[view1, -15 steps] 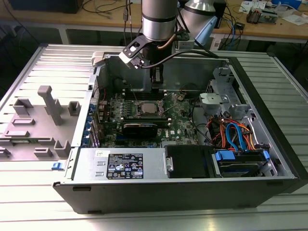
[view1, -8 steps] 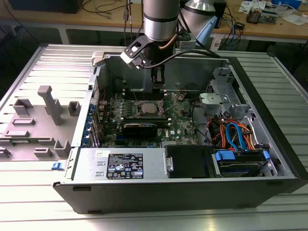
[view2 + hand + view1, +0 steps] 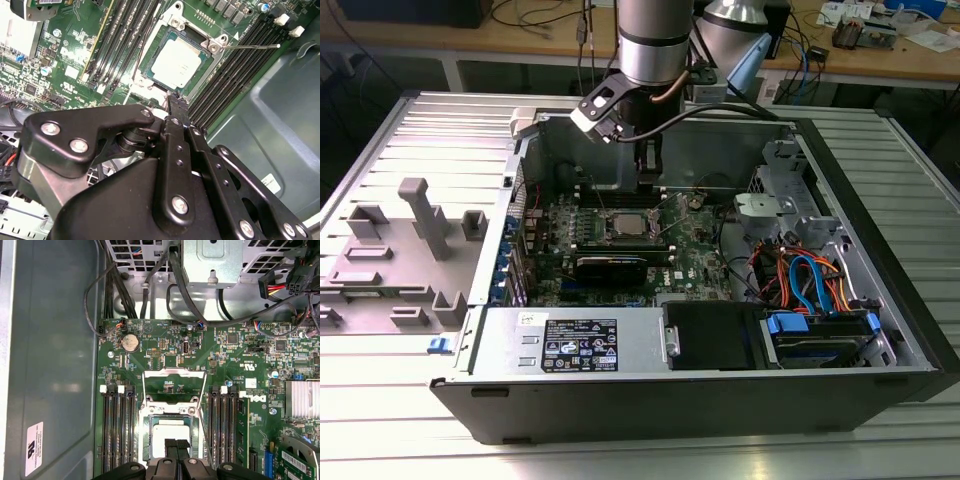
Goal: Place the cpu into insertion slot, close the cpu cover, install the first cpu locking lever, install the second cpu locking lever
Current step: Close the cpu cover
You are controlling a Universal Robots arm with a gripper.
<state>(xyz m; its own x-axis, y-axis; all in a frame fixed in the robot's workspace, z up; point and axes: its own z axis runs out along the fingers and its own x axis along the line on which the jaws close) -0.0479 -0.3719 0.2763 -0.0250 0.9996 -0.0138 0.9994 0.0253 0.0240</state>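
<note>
While the cpu (image 3: 176, 62) is lying flat in the insertion slot (image 3: 209, 65), away from the motherboard's (image 3: 65, 65) edges, we are holding the tool (image 3: 173, 106) pinched closed and empty just over its rim; we are judging that pressing squarely, without skidding onto the chip, matters most.

1. In the exterior view, a black label (image 3: 578, 345) with white print sits on the grey power box (image 3: 640, 352). Its words are too small to read.
2. A small white sticker (image 3: 532, 318) sits just beside it, too small to read as well.
3. In the first wrist view, a white sticker (image 3: 33, 447) with dark marks sits on the grey case wall (image 3: 50, 365).
4. White letters and tiny codes are printed on the green board (image 3: 240, 355).
</note>
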